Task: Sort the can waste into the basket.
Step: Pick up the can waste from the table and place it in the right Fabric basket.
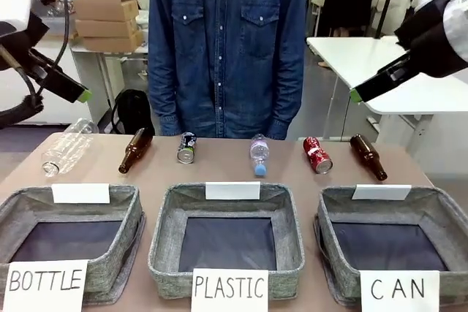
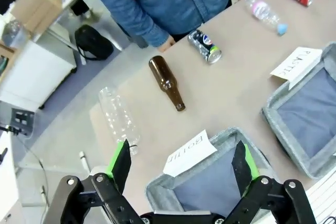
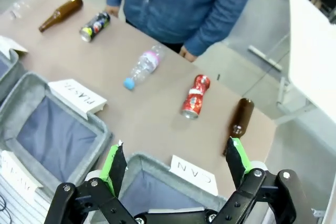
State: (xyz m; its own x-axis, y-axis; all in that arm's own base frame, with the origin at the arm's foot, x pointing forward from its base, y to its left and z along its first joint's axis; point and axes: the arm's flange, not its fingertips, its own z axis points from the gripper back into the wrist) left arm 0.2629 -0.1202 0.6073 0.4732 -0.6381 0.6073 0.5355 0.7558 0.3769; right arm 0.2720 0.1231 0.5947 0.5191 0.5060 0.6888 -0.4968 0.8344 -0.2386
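**Fingers.** The left fingers are released, spread wide and grasp nothing. They hang above the bench at 9 o'clock in the front view. The right fingers are likewise released and spread wide. They hang at 3 o'clock and grasp nothing.

**Basket.** The basket marked CAN stands at 5 o'clock on the bench. It is at the right end of the near row of three.

**Cans.** Both lie on their sides on the bench, outside the basket.
- The red can lies at 11 o'clock from the CAN basket, just beyond its far rim. A small clear bottle lies at its 9 o'clock and a brown bottle at its 3 o'clock.
- The blue can lies at 11 o'clock from the PLASTIC basket, well apart from the CAN basket. A second brown bottle lies at its 9 o'clock.

**Person.** A person stands at 12 o'clock, at the far edge of the bench.
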